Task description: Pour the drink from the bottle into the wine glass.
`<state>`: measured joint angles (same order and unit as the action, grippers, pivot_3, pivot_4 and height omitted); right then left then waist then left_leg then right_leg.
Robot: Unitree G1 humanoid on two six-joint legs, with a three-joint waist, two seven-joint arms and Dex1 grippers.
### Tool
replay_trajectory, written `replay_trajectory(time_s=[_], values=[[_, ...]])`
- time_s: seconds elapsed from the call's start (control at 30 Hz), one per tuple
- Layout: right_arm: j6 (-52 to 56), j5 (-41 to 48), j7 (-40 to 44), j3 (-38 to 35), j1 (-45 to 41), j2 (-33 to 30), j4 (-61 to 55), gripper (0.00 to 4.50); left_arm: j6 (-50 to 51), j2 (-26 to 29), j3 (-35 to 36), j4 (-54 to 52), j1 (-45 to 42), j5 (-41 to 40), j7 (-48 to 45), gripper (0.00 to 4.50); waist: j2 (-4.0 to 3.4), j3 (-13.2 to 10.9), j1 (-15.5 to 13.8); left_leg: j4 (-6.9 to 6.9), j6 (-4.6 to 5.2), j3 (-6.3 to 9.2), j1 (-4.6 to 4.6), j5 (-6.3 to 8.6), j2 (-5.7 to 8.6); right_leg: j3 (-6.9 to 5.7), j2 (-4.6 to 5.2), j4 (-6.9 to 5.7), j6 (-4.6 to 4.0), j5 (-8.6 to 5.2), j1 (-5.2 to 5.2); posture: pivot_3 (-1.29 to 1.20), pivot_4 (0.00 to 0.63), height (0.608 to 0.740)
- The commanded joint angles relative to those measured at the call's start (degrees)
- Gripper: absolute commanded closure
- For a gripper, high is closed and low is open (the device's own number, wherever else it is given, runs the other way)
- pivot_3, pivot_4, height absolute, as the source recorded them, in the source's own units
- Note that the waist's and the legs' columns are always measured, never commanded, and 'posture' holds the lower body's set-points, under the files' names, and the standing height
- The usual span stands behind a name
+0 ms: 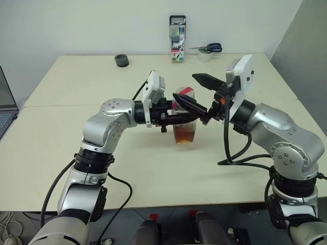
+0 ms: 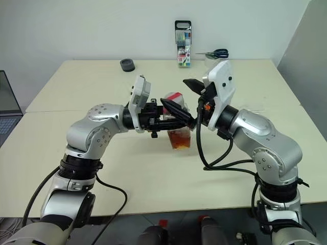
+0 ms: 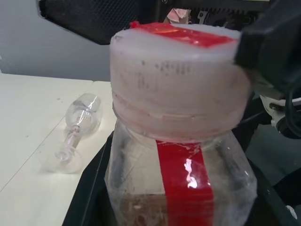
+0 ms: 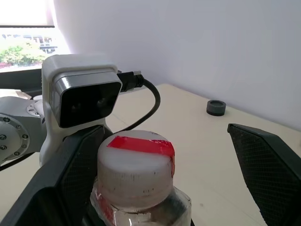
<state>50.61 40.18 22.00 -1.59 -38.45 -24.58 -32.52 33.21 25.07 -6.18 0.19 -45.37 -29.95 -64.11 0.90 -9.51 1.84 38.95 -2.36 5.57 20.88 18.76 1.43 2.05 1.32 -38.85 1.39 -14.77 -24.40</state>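
Gripping the bottle (image 1: 184, 120) mid-table, the left gripper (image 1: 188, 115) comes in level from the robot's left, black fingers (image 2: 173, 108) pinching the bottle body below the cap (image 4: 136, 162). Bottle stands upright, cap still on; the cap looks whitish with a red tape strip across the top and down the side. The drink (image 1: 184, 133), amber-brown, fills the lower part of the bottle.

Right gripper (image 1: 196, 93) sits just beside the bottle at cap height, fingers spread wide, one on each side of the cap in the right wrist view, not touching it.

The wine glass (image 3: 77, 127) shows in the left wrist view lying on its side on the table (image 1: 71, 97), well apart from the bottle, clear and empty-looking.

Along the far edge of the table: a black tape roll (image 1: 121, 60), an upright marker case (image 1: 177, 39), scissors (image 1: 209, 48) resting on a white tape roll (image 1: 205, 56). Laptop edge (image 1: 5, 102) at the robot's far left.
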Motion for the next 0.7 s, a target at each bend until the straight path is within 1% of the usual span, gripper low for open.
replay_trajectory(time_s=[0.03, 0.2, 0.33, 0.5, 0.7], values=[[-1.0, -0.2, 0.1, -4.2, 1.3, -2.3, 0.0, 0.03, -1.4, 0.8, 1.8, -1.5, -1.4, -0.6, -0.3, 2.68, 0.0, 0.0, 0.0, 0.0, 0.0, 0.01, 0.0, 0.0, 0.0, 0.0, 0.0, 0.0, 0.0, 0.0, 0.0, 0.0, 0.15, 0.74], [-0.9, 1.0, 0.4, -5.6, 1.7, -4.2, -0.1, 0.03, -1.6, 0.8, 1.8, -1.0, -1.7, -0.4, -0.4, 2.68, 0.0, 0.0, 0.0, 0.0, 0.01, 0.0, 0.0, 0.0, 0.0, 0.0, 0.0, 0.0, 0.0, 0.0, 0.0, 0.0, 0.15, 0.74], [0.3, 4.2, 0.2, -7.0, 1.7, -4.3, -1.2, 0.03, -1.8, 0.6, 1.7, -0.6, -2.0, -0.3, -0.7, 2.68, 0.0, 0.0, 0.0, 0.0, 0.01, -0.01, 0.0, 0.0, 0.0, 0.01, -0.01, 0.0, 0.0, 0.0, 0.01, 0.0, 0.15, 0.74], [1.0, 5.6, 0.6, -7.8, 2.4, -5.4, -1.7, 0.03, -2.0, 0.6, 1.7, -0.2, -2.3, -0.1, -0.9, 2.68, 0.0, 0.0, 0.0, 0.0, 0.01, -0.02, 0.0, 0.01, -0.02, 0.01, -0.02, 0.0, 0.0, 0.0, 0.01, 0.0, 0.15, 0.74], [2.3, 12.1, 0.6, -9.1, 1.0, -4.7, -1.9, 0.03, -2.1, 0.6, 1.6, -0.1, -2.3, -0.1, -0.8, 2.68, 0.0, 0.0, 0.0, 0.0, 0.02, -0.01, 0.0, 0.01, -0.02, 0.01, -0.02, 0.0, 0.0, 0.0, 0.01, 0.0, 0.15, 0.74]])
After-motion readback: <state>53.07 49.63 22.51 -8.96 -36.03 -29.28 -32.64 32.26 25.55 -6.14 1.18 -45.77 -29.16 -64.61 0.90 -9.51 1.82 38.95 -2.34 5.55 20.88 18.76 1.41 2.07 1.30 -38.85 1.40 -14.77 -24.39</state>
